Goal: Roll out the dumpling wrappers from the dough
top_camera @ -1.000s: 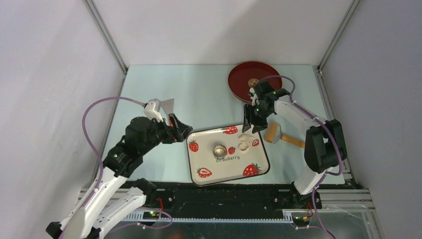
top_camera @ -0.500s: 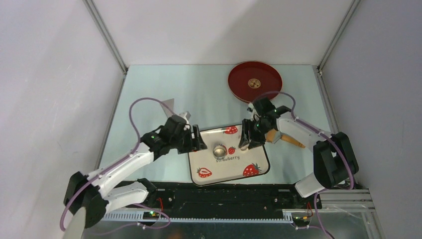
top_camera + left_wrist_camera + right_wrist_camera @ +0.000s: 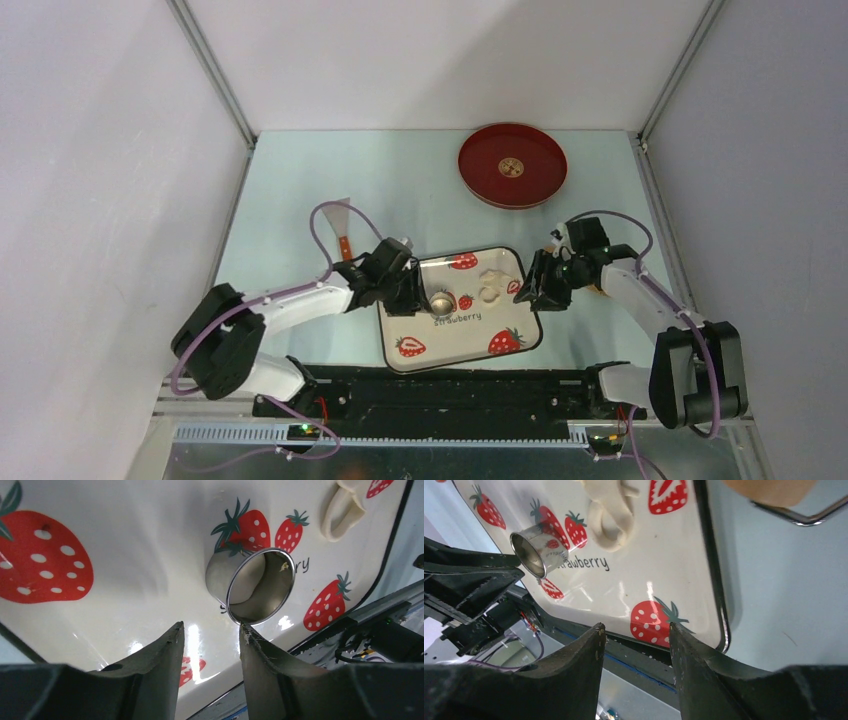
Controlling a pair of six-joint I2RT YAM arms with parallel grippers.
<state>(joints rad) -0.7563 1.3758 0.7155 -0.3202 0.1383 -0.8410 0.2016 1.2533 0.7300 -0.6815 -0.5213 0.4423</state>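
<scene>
The top camera looks down from high at the near side over the whole table (image 3: pixel 400 190). Both wrist cameras sit low and close at the strawberry plate (image 3: pixel 455 335), facing inward. All three views share the ring cutter (image 3: pixel 441 301) and the dough (image 3: pixel 490 288).

1. Wooden roller (image 3: pixel 769 487): blurred and cut by the top edge in the right wrist view; hidden under the right arm (image 3: pixel 640 290) from above.
2. Dough (image 3: pixel 342 512): upper part cut off in both wrist views.
3. Plate (image 3: pixel 455 340): left rim covered by the left gripper (image 3: pixel 418 298).
4. Ring cutter (image 3: pixel 250 587): empty but for a small crumb.
</scene>
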